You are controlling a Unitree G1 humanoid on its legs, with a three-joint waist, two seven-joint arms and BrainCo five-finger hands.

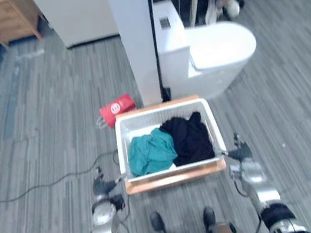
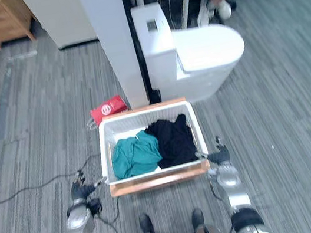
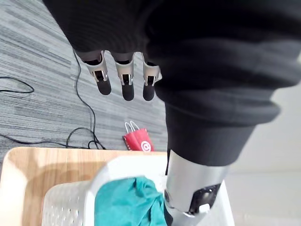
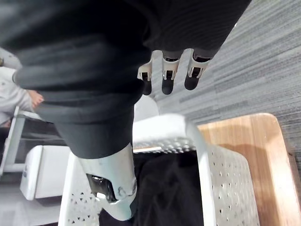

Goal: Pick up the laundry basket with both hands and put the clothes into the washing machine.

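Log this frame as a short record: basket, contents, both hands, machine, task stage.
basket: white laundry basket resting on a wooden board
contents: teal garment on the left, black garment on the right
left hand: open, beside the basket's left side
right hand: open, beside its right side
washing machine: white, beyond the basket
nearby: red bag behind the basket's left corner
stage: basket not yet lifted

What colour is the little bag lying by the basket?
The bag is red with a white mark; clearest in the left eye view.
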